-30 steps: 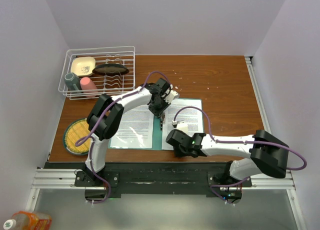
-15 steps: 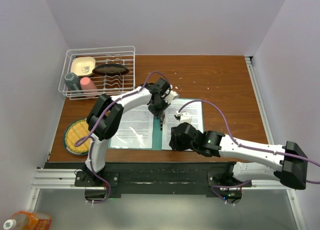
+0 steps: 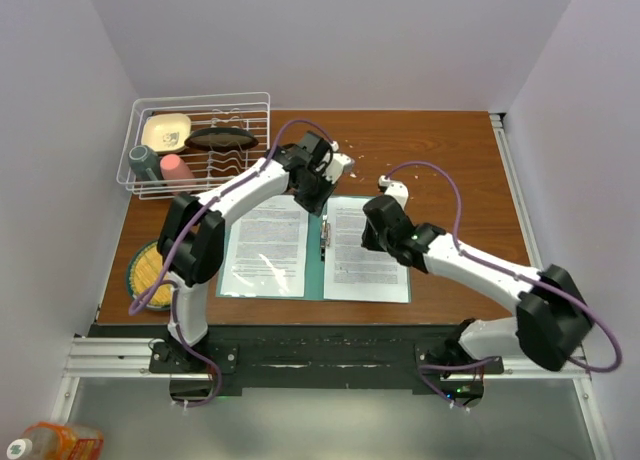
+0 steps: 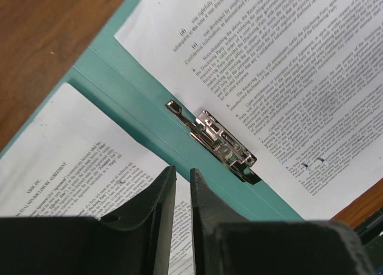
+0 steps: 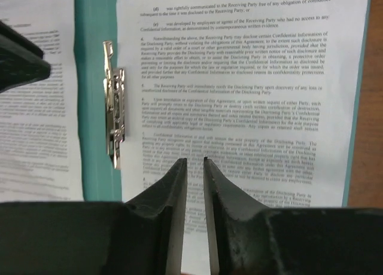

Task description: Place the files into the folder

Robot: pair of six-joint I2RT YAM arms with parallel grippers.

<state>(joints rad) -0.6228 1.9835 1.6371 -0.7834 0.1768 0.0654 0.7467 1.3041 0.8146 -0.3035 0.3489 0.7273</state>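
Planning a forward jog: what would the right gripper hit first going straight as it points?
Probably the right-hand sheet in the folder; the right gripper aims at its text, clear of the metal clip.

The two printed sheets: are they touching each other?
Apart. The right wrist view shows a bare strip of teal folder, with the clip, between left sheet and right sheet.

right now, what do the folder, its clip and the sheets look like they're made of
The folder looks like thin teal card, matte, no glare. The clip is shiny silver metal, by its bright reflections. The sheets look like thin white paper, matte, densely printed.
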